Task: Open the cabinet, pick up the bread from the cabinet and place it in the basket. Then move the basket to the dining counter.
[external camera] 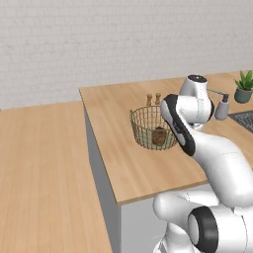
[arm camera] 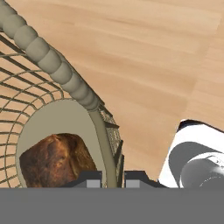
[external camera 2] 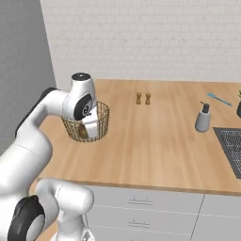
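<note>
Tan wire basket (arm camera: 65,78), bread (arm camera: 57,159) inside at lower left, sits clamped by its rim in your gripper (arm camera: 113,180).

Claw (arm camera: 113,180) clamped, arm bent forward

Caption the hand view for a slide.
Gripper shut on the basket rim, bread lying inside on its pale bottom, over the wood counter.

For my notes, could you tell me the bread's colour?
Mottled brown, darker at the crust; the bread shows best in the hand view.
</note>
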You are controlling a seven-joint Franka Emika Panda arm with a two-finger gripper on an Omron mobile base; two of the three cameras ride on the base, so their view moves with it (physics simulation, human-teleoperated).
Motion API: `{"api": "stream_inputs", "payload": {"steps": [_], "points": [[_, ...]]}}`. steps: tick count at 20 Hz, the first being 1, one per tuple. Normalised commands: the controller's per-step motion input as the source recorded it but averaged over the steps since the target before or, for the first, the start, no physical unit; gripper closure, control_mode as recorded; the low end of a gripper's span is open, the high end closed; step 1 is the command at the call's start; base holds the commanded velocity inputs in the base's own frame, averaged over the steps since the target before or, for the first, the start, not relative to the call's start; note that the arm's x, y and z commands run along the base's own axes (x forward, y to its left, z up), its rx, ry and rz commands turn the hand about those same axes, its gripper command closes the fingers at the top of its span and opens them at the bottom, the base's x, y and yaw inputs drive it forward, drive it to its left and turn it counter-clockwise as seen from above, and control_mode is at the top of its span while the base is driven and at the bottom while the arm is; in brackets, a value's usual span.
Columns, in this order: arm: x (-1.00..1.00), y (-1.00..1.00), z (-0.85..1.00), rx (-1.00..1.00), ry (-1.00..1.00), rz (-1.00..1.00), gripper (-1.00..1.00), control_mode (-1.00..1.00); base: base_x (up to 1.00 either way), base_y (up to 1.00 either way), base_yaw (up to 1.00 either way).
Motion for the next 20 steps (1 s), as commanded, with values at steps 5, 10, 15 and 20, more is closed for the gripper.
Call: {"api": "stream_inputs", "payload": {"steps": [5,10,15,20], "points": [[0.95,-0.04,-0.77,0.00,-0.02,0.07,1.00,-1.00,0.00,0.00,0.00],[0.54,-0.04,-0.66,0.00,-0.10,0.10,1.00,-1.00,0.00,0.00,0.00],[0.44,-0.19,-0.57,0.00,-0.02,0.12,1.00,-1.00,0.00,0.00,0.00],[0.25,-0.09,-0.37,0.00,0.00,0.09,1.00,-1.00,0.00,0.00,0.00]]}}
